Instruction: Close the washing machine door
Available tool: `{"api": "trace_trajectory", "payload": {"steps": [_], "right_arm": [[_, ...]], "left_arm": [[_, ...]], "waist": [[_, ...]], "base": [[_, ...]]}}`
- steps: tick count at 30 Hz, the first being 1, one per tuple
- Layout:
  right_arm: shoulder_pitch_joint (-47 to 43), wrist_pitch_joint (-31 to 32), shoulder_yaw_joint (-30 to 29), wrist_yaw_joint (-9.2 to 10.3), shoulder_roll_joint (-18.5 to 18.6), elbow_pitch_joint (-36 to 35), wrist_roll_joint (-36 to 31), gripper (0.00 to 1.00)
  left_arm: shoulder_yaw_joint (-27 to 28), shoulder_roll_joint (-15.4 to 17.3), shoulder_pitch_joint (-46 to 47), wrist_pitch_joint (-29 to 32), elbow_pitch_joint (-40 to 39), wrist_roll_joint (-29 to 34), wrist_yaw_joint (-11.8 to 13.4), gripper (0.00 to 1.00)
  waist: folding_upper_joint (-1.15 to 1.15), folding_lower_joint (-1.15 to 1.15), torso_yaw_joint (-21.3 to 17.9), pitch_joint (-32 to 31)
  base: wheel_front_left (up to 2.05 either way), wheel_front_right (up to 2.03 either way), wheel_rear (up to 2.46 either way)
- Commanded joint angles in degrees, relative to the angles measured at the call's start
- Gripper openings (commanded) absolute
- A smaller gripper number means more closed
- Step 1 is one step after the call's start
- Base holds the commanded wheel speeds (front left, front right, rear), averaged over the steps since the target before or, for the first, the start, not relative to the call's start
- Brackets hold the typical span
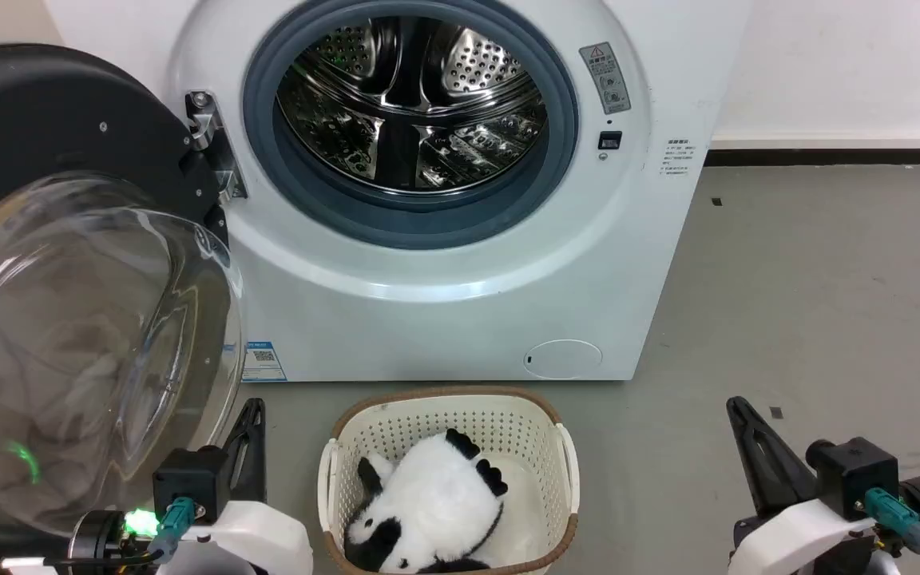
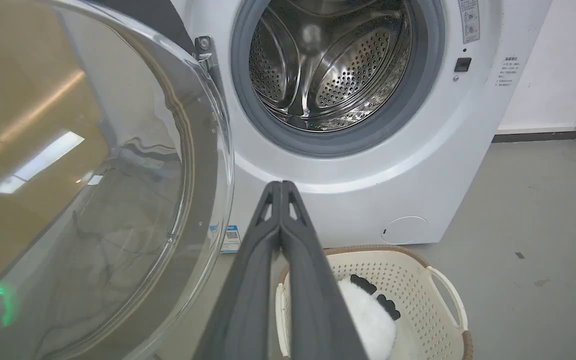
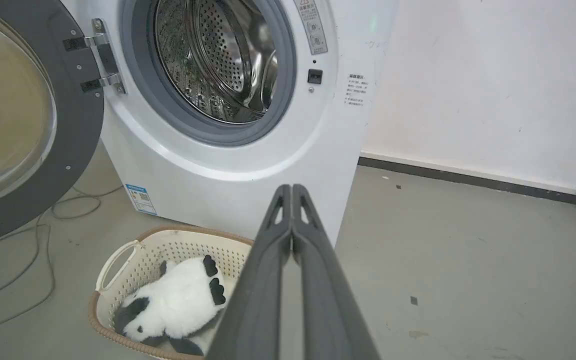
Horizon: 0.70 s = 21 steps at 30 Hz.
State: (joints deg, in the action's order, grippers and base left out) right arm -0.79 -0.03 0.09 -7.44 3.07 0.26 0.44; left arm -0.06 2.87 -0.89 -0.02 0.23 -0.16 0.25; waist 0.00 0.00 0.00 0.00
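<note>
The washing machine (image 1: 444, 311) stands straight ahead, its steel drum (image 1: 412, 104) exposed inside the grey gasket. The washing machine door (image 1: 85, 343) hangs wide open at the left on its metal hinge (image 1: 208, 144), its black rim up top and the clear glass bowl bulging toward me. My left gripper (image 1: 254, 407) is shut on nothing, low and just right of the bowl's lower edge, and the left wrist view shows a gap between its fingertips (image 2: 281, 184) and the door (image 2: 118, 175). My right gripper (image 1: 738, 406) is shut and empty at the lower right, pointing at the machine's front (image 3: 248, 200).
A cream perforated basket (image 1: 444, 397) holding a panda plush (image 1: 428, 503) sits on the floor before the machine, between my two arms. Cables (image 3: 43, 220) lie on the floor under the open door. Bare grey floor (image 1: 811, 303) spreads to the right, up to a white wall.
</note>
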Motion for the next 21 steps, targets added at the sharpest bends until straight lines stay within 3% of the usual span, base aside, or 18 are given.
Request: {"api": "trace_trajectory", "payload": {"steps": [1,3,4,21], "right_arm": [[0.79,0.03,-0.09,-0.05,-0.19,-0.26,-0.44,0.0],[0.79,0.03,-0.09,-0.05,-0.19,-0.26,-0.44,0.0],[0.0,-0.01,0.01,0.0,0.0,0.0,0.0,1.0],[-0.42,-1.69,-0.15,-0.01,-0.01,-0.77,1.25,1.0]], "left_arm": [[0.06,0.0,0.89,0.02,-0.23,0.16,-0.25,0.0],[0.06,0.0,0.89,0.02,-0.23,0.16,-0.25,0.0],[0.0,0.0,0.0,-0.01,0.0,0.0,0.0,1.0],[-0.36,0.0,-0.53,-1.7,-0.15,-0.15,0.27,1.0]], "waist": [[0.0,0.0,0.0,0.0],[0.0,0.0,0.0,0.0],[0.0,0.0,0.0,0.0],[0.0,0.0,0.33,0.14]], "base": [[0.0,0.0,0.0],[0.0,0.0,0.0],[0.0,0.0,0.0],[0.0,0.0,0.0]]}}
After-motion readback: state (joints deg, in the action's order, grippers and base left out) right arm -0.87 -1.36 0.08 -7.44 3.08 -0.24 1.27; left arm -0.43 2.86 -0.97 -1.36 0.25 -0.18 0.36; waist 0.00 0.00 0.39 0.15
